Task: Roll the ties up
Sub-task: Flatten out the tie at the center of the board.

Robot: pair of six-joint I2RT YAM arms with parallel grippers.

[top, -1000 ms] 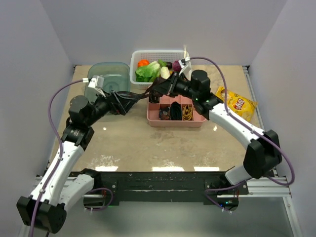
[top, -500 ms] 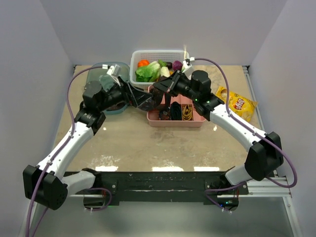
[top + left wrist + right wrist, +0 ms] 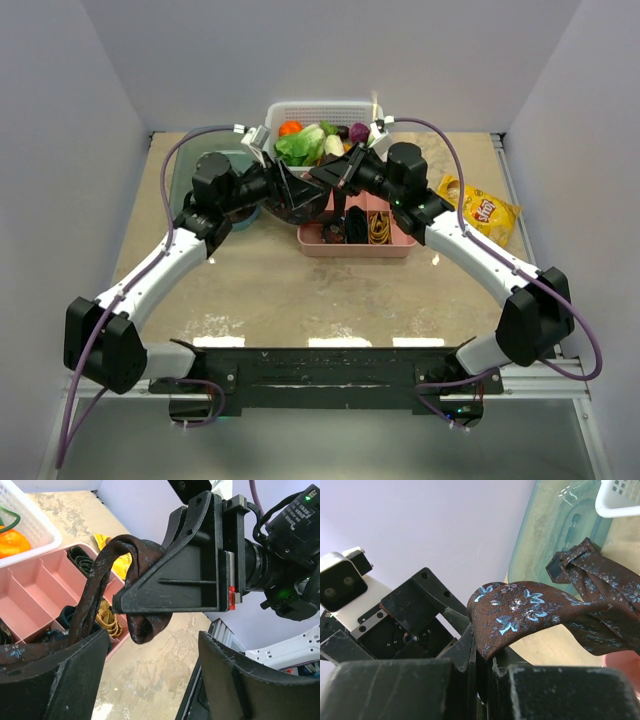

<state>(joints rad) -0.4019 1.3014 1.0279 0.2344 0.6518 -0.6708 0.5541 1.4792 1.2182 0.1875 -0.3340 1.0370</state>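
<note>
The dark brown-maroon tie (image 3: 530,605), with a blue flower pattern, hangs in the air between my two grippers above the left end of the pink tray (image 3: 355,247). My right gripper (image 3: 485,655) is shut on one end of it. In the left wrist view the tie (image 3: 100,580) loops around the right gripper's fingers and a strip runs down across my left finger (image 3: 55,675). My left gripper (image 3: 152,650) is open, its jaws wide apart just below the loop. In the top view the left gripper (image 3: 292,195) and right gripper (image 3: 322,178) almost touch. Black (image 3: 355,228) and gold (image 3: 380,230) coiled ties lie in the tray.
A white basket (image 3: 320,110) of vegetables stands at the back, right behind the grippers. A teal container (image 3: 560,535) sits at the back left under the left arm. A yellow chip bag (image 3: 482,210) lies to the right of the tray.
My left arm has swung right, bringing its gripper from beside the teal container up to the right gripper. The tie, stretched between them before, is now bunched. The right arm has barely moved.
</note>
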